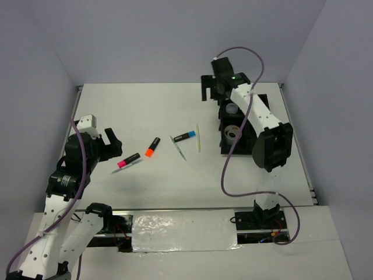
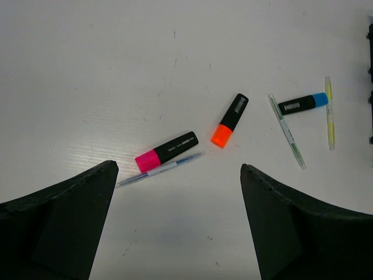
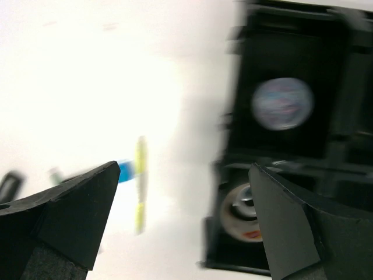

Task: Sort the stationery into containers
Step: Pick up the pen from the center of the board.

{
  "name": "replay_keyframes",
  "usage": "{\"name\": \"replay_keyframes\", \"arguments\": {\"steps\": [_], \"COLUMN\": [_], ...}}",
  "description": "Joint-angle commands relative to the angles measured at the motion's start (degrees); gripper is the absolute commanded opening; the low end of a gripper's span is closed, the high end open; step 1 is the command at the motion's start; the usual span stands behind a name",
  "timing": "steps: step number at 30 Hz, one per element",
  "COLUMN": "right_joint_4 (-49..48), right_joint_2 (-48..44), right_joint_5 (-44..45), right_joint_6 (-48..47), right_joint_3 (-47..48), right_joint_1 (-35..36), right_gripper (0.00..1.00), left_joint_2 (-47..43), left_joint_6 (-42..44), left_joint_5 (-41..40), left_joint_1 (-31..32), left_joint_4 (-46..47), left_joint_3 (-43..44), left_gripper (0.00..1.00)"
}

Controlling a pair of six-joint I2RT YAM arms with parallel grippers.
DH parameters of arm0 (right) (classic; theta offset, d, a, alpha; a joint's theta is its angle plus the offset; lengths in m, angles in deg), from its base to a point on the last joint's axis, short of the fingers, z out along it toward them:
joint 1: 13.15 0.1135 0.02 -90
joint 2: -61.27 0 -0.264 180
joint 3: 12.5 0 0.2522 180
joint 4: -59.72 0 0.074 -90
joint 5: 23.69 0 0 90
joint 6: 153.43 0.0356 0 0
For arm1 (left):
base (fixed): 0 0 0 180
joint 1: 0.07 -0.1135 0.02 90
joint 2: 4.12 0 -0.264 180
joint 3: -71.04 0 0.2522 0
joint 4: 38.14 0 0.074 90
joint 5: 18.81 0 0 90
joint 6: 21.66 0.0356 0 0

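Note:
Three short black markers lie left of centre on the white table: pink-ended (image 1: 128, 160), orange-ended (image 1: 152, 146) and blue-ended (image 1: 185, 136). Thin pale sticks lie by them (image 1: 178, 147) (image 1: 198, 137), and one lies beside the pink marker (image 1: 127, 167). The black tray (image 1: 224, 149) at right holds the silvery tape ring (image 1: 231, 132) and the clear pot (image 1: 231, 108) in separate compartments. My left gripper (image 1: 113, 143) is open and empty, just left of the pink marker (image 2: 166, 151). My right gripper (image 1: 213, 87) is open and empty above the tray's far left corner (image 3: 274, 163).
The right arm hides much of the tray. Grey walls close in the table on three sides. The left wrist view shows the orange marker (image 2: 229, 112), blue marker (image 2: 303, 104), a blue pen (image 2: 160, 169) and two pale sticks (image 2: 287, 131) (image 2: 330, 112). The right wrist view is blurred.

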Motion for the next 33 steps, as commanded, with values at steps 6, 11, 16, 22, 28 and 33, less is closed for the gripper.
{"name": "replay_keyframes", "arguments": {"steps": [6, 11, 16, 22, 28, 33], "right_joint_4": [-8.83, -11.03, -11.46, -12.17, -12.87, -13.76], "right_joint_2": [-8.36, -7.48, -4.58, -0.63, 1.66, 2.27], "right_joint_5": [7.05, 6.08, 6.26, 3.09, 2.83, 0.46], "right_joint_6": [9.63, 12.46, 11.23, 9.83, 9.03, 8.24], "right_joint_3": [-17.52, -23.61, -25.81, -26.43, -27.74, -29.06], "right_joint_1": [16.62, 17.33, 17.07, 15.31, 13.99, 12.67], "right_gripper": [0.91, 0.67, 0.62, 0.55, 0.51, 0.37], "left_joint_2": [0.14, -0.39, -0.47, -0.04, -0.56, -0.04], "left_joint_6": [1.27, 1.36, 1.36, 1.45, 1.36, 1.36], "left_joint_5": [0.40, 0.75, 1.01, 0.84, 0.66, 0.40], "left_joint_1": [0.26, 0.26, 0.26, 0.26, 0.26, 0.35], "left_joint_4": [2.36, 2.63, 2.63, 2.45, 2.45, 2.28], "left_joint_3": [0.47, 0.30, 0.38, 0.56, 0.47, 0.56], "left_gripper": [0.99, 0.99, 0.99, 0.99, 0.99, 0.99]}}
